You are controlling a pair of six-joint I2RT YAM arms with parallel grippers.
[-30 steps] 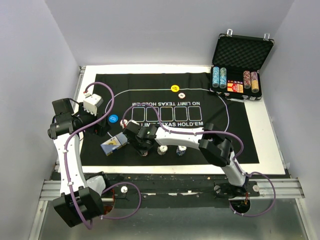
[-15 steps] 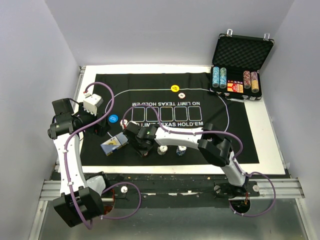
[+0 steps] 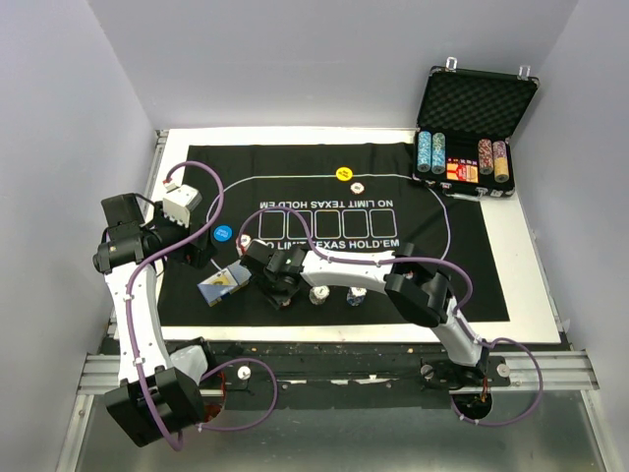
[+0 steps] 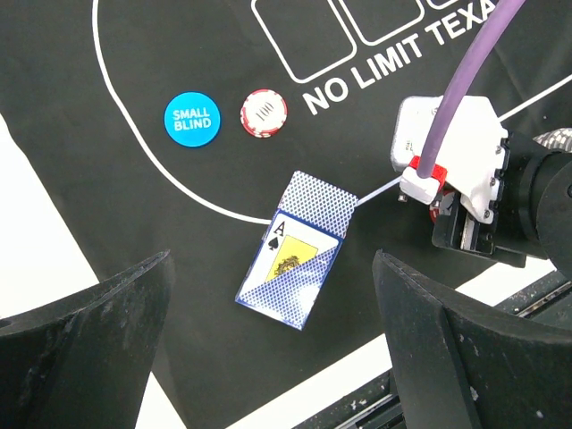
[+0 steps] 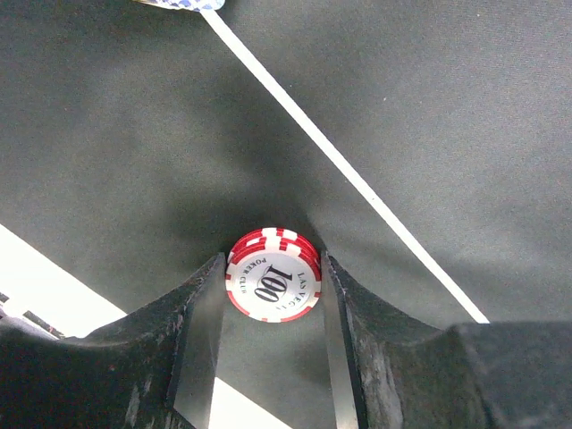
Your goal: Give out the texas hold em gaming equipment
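Note:
A short stack of red-and-white poker chips [image 5: 273, 288] marked 100 stands on the black mat, and my right gripper [image 5: 272, 264] is shut on it, one finger against each side. From above, that gripper [image 3: 281, 293] is at the mat's near left. The blue deck box [image 4: 295, 250], an ace showing on its face, lies flat on the mat just left of it [image 3: 222, 285]. My left gripper [image 4: 273, 299] hangs wide open above the box, holding nothing. A blue small-blind disc [image 4: 191, 119] and a single red chip [image 4: 264, 113] lie beyond the box.
Two more chip stacks [image 3: 319, 295] [image 3: 356, 297] stand near the mat's front edge. A yellow disc [image 3: 343, 174] and a chip [image 3: 355, 185] lie at the far side. An open black case [image 3: 475, 98] with chip rows sits back right. The right arm stretches across the mat [image 3: 472, 256].
The right wrist has stayed in place with the chip stack between its fingers. The left arm, the deck box and the discs have not moved.

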